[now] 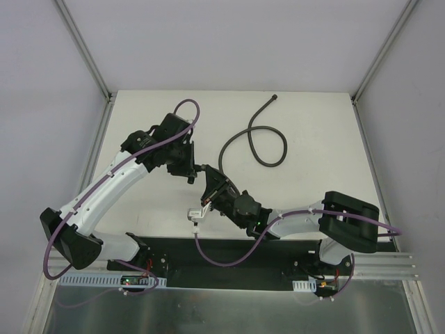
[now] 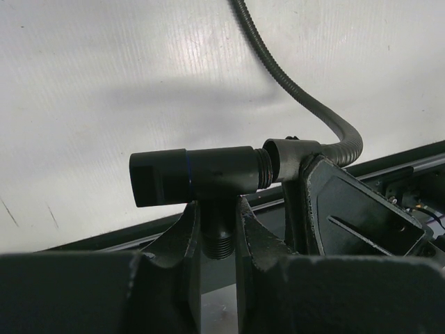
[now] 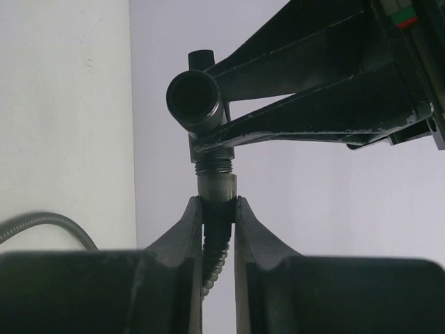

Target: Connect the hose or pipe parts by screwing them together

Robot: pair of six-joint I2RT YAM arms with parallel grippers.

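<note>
Fitting: the black T-shaped fitting (image 2: pixel 201 175) was held clear of the table (image 1: pixel 313 118), with its long body lying crosswise in the left wrist view and its short stem pointing down.
Left gripper (image 2: pixel 217 212): its jaws were pressed tight on that stem.
Hose end: the nut (image 3: pixel 217 186) of the hose (image 2: pixel 292 87) met the fitting's threaded port, in line with the fitting's long body. A band of bare thread showed between them, so the joint looked only partly screwed home.
Right gripper (image 3: pixel 218 209): its jaws were nearly together, clamped on the nut itself.
Rest of hose: it looped away from the fitting across the table, its far end well apart from the fitting.
Nearer arm: both were at the fitting, and the right one held the part to be turned.
Coming move: probably a twist about that shared axis.
</note>
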